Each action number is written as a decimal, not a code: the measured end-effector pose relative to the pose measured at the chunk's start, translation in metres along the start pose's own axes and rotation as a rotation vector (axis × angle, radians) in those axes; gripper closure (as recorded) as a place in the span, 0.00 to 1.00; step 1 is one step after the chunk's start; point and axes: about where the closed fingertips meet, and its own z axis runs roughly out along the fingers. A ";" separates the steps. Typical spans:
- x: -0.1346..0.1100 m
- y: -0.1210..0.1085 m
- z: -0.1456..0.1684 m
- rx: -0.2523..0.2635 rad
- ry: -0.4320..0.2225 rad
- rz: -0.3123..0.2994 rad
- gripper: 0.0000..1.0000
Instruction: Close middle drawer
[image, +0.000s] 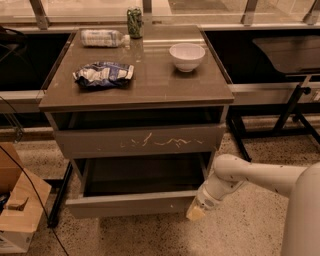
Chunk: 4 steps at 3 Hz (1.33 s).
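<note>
Camera view, looking down on a grey-brown cabinet (150, 92) from the front.

On top: a white bowl (187, 56) near the back right, upright. Left of it, well apart, a crumpled blue-and-white bag (104, 75). Behind the bag, a clear bottle (102, 37) on its side. Just right of the bottle, at the back edge, a green can (134, 22), upright.

Under the top, a drawer front with pale scratches (140, 141), standing a little way out from the frame, with a dark gap above it.

Below that, the middle drawer (130, 204): pulled out toward the camera, well past the scratched front, as wide as the cabinet. Plain front, no handle, no marks. Dark, bare inside.

At the right end of that plain front, low and at its corner, the gripper (196, 212), tan at the tip and pointing down and left toward the floor. Touching the drawer. Released or clenched: cannot tell. Nothing seen in its hold.

Behind the gripper, a white arm (250, 175), reaching in from the lower right and passing just beside the cabinet's right side.

At far left on the speckled floor (240, 235), a cardboard box (20, 215), with a black cable (37, 197) across it.
</note>
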 end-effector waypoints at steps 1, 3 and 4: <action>0.000 0.000 0.000 0.000 0.000 0.000 1.00; -0.044 -0.026 0.012 0.052 -0.085 -0.096 1.00; -0.067 -0.044 0.024 0.059 -0.119 -0.145 1.00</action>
